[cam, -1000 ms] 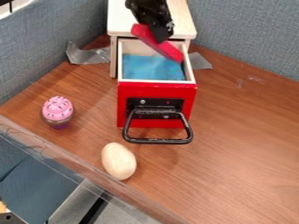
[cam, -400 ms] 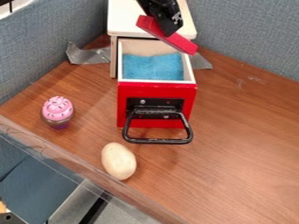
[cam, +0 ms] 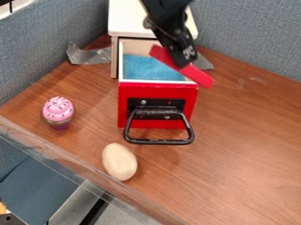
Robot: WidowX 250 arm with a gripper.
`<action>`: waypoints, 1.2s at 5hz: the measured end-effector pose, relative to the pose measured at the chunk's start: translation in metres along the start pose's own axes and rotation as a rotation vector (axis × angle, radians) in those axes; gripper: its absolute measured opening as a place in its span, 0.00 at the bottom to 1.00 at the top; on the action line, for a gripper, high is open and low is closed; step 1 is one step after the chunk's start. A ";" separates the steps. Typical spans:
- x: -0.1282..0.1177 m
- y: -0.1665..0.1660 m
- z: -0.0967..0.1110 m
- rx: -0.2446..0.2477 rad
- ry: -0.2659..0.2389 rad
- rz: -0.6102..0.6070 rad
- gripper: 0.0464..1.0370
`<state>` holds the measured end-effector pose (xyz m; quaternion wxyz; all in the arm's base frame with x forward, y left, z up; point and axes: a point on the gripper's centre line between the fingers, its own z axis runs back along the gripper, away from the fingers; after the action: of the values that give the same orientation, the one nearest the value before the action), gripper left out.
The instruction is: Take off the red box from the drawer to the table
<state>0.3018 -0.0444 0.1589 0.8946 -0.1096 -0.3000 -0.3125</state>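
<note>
- gripper [cam: 184,60]: closed on the red box [cam: 201,76] about its middle, above the far right part of the open drawer [cam: 157,90].
- red box: held aslant, its lower right end jutting past the drawer's right side; a slack grip could let it pivot or slip.
- drawer: if the box is lowered too soon, its left end may catch the right rim, knocking it loose or shoving the drawer.
- table [cam: 253,132]: landing place to the right; release while tilted or high could make the box topple or bounce.
</note>
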 end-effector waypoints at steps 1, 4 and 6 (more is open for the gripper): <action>-0.003 -0.018 -0.002 -0.028 0.000 -0.038 0.47; -0.031 -0.065 -0.028 -0.104 0.051 -0.109 0.47; -0.053 -0.081 -0.050 -0.129 0.092 -0.126 0.47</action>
<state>0.2416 -0.1011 0.0876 0.8770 -0.1336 -0.2440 -0.3917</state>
